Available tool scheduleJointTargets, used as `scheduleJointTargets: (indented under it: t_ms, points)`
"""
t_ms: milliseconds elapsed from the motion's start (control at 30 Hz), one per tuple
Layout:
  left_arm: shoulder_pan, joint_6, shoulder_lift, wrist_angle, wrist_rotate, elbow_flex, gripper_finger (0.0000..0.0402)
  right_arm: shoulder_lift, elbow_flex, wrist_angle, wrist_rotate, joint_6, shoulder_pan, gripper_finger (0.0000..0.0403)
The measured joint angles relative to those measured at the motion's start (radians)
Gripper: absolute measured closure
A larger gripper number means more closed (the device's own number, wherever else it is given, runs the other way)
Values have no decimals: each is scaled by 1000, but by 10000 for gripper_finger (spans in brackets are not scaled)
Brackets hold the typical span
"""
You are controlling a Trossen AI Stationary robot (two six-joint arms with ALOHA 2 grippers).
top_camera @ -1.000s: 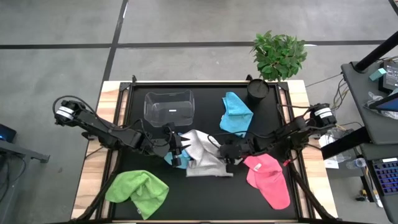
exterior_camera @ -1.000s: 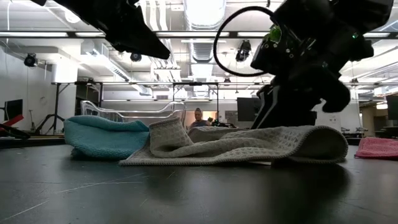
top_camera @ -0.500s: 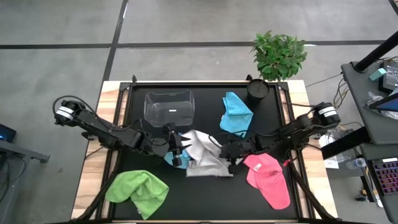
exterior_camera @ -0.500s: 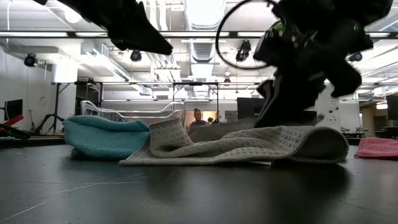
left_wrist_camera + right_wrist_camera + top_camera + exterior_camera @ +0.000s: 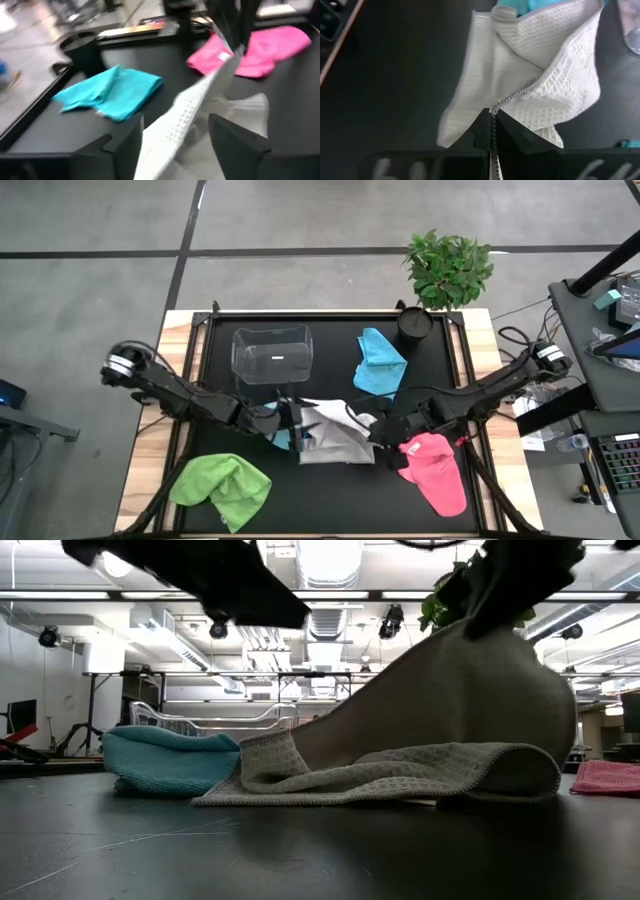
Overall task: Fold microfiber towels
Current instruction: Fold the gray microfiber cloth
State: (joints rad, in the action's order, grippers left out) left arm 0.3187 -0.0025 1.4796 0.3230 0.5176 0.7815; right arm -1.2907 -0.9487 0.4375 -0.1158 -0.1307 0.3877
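1. With the grey-white towel (image 5: 332, 430) lying mid-table between both arms, pinched at its right-hand edge by the right gripper (image 5: 492, 131), closed tight on the hem and lifting it clear of the mat.
2. Raised into a hump on the right, seen in the low view; rest flat, partly over a light blue towel (image 5: 165, 760).
3. Left gripper (image 5: 175, 137) spread wide at the towel's left side, holding nothing.
4. Likely next: carry the lifted edge rightward, away from the left gripper.
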Motion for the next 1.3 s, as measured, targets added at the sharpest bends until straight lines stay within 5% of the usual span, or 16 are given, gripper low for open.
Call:
scheduleJointTargets:
  t_ms: [233,433,733,900,1133,1300]
  points:
    - [-3,100,169,95,-90,20,162,-8,-54,53,-20,-31,54,394]
    - [-26,100,242,84,47,13,162,-5,-64,86,-21,-55,76,394]
    - [-71,115,280,23,47,11,172,-5,-64,165,-17,-109,82,394]
    - [-76,114,273,-62,64,10,230,-5,-64,204,-15,-120,82,394]
    - [-81,114,270,-96,64,10,384,-5,-64,216,-16,-131,84,394]
    - [-78,115,226,-134,64,23,400,-1,-65,221,-16,-141,88,394]
